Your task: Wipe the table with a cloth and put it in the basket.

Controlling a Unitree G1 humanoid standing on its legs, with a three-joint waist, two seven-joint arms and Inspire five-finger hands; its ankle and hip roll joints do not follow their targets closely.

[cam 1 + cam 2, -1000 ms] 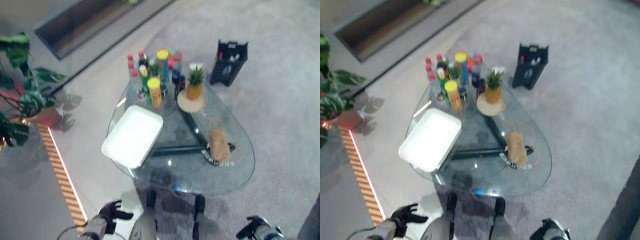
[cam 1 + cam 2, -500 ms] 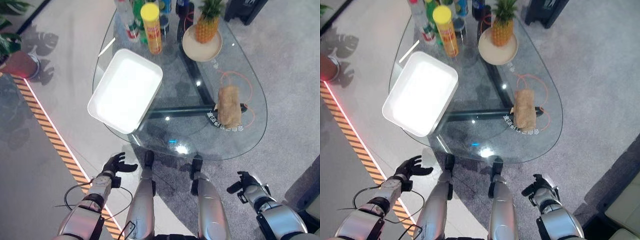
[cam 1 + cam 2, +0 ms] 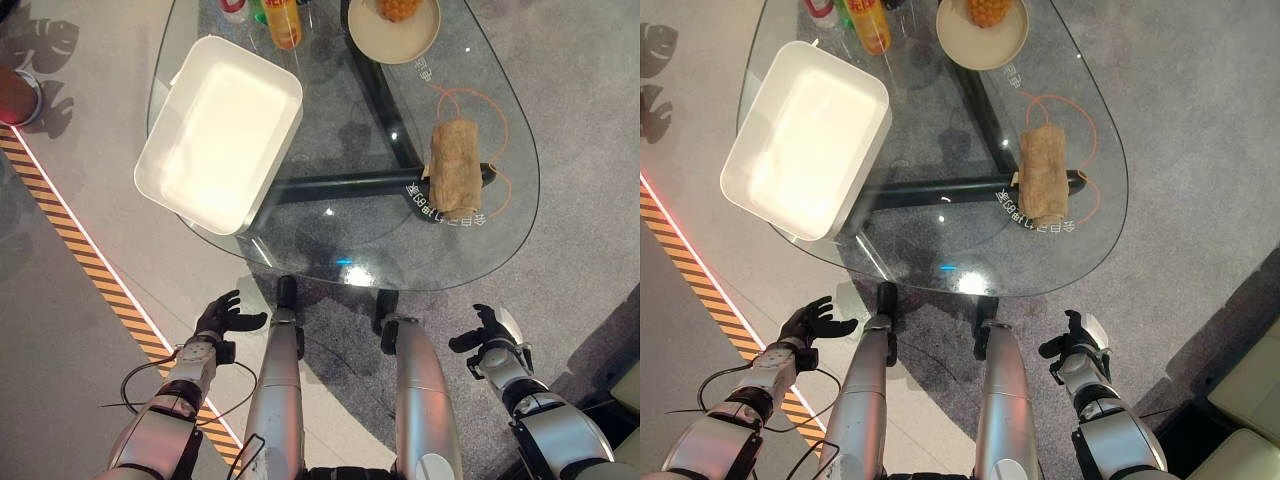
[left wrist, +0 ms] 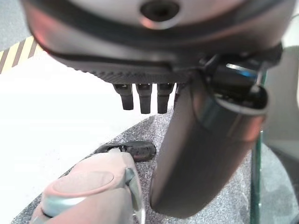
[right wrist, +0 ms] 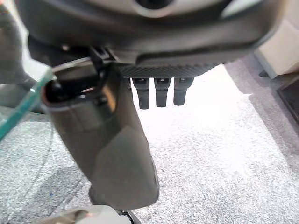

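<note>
**Arm and hand status**

My left hand [image 3: 222, 318] hangs low at my left side, fingers [image 4: 142, 97] relaxed and spread, holding nothing. My right hand [image 3: 487, 335] hangs low at my right side, fingers [image 5: 156, 92] extended, thumb apart, likewise empty.

tan cloth [image 3: 455, 177], white basket [image 3: 220, 132], clear glass table [image 3: 400, 260].
</note>
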